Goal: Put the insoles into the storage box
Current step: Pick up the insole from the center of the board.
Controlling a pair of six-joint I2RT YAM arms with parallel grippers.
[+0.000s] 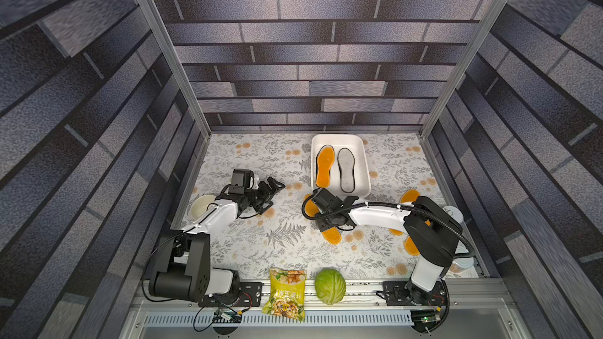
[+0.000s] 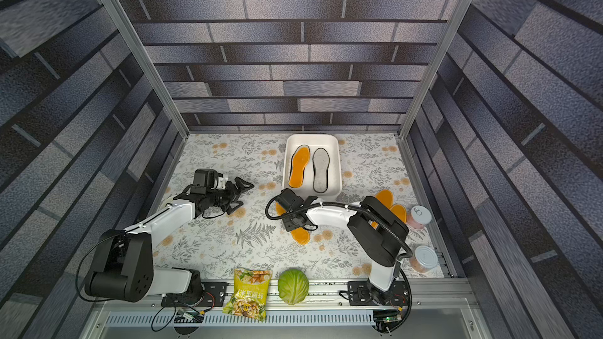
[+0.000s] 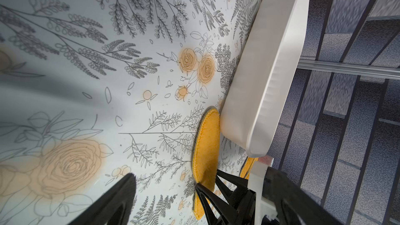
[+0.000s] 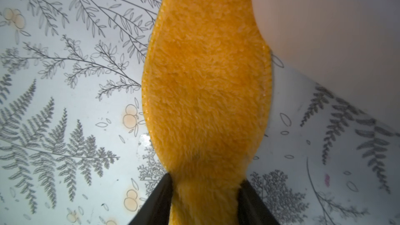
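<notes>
Orange insole (image 4: 205, 87) inside right tool (image 4: 206, 178)

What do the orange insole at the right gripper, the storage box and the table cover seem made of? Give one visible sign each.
Orange insole: fuzzy pile fabric, probably fleece or plush; matte fibres, stitched edge.
Storage box: likely plastic; smooth, white, slightly glossy moulded wall, rounded rim.
Table cover: smooth printed sheet, perhaps vinyl or coated paper; faint sheen.

Floral table (image 1: 261, 256), storage box (image 1: 361, 164), orange insoles (image 1: 332, 237)
</notes>
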